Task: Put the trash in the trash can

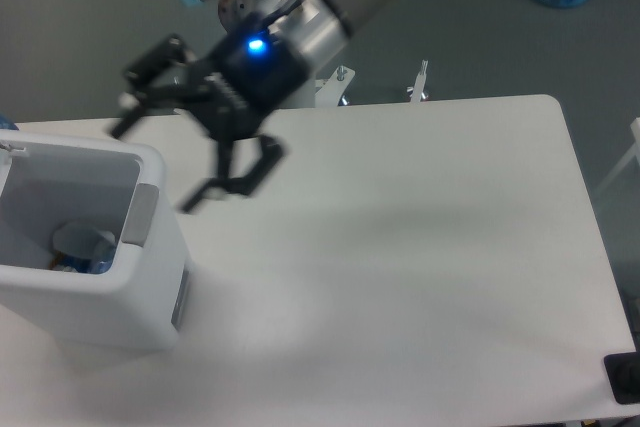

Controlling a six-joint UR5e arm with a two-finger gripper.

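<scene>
Even, cool overhead light leaves soft grey shadows on the white rectangular tabletop (420,247). The black two-finger pincer (165,162) is motion-blurred, a blue lamp glaring on its wrist.

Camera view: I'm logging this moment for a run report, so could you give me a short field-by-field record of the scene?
claw: open, empty, above the table, right of the bin
bin: large white rectangular plastic trash can at the table's left edge
bin contents: crushed clear plastic bottle with blue parts, lying at the bottom
table: white rectangular tabletop, no trash visible on it
task status: visible trash is inside the bin
</scene>
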